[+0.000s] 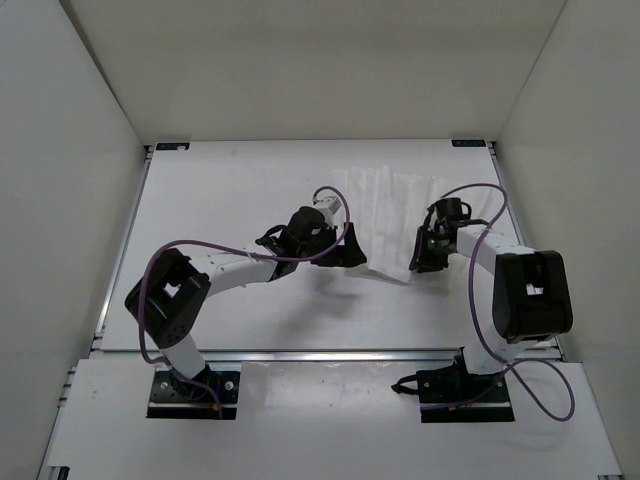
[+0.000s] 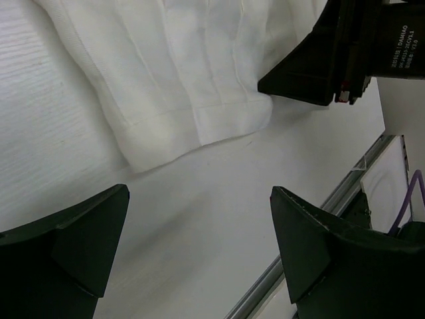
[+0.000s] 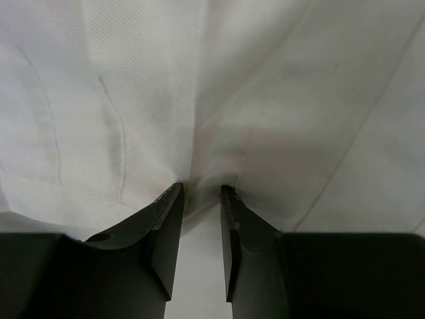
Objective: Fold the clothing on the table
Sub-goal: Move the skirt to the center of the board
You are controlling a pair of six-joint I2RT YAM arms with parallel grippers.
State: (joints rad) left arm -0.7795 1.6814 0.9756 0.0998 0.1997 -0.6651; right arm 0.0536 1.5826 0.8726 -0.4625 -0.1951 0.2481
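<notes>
The clothing (image 1: 395,205) is a creased white garment lying flat on the table (image 1: 220,200), right of centre. My right gripper (image 3: 201,193) is partway along the garment's near edge, and its jaws stand narrow with a bunched ridge of cloth (image 3: 212,166) pinched between the tips. In the top view the right gripper (image 1: 420,262) sits on that near edge. My left gripper (image 2: 199,193) hovers wide open over bare table just short of the garment's near hem (image 2: 199,126), with nothing between its fingers. In the top view the left gripper (image 1: 348,255) is at the garment's near left corner.
White walls enclose the table on the left, right and back. A metal rail (image 1: 330,352) runs along the front edge, and that same rail (image 2: 319,219) lies well in front of the left gripper. Purple cables (image 1: 150,290) loop over both arms. The right gripper's black body (image 2: 312,66) is beside the hem.
</notes>
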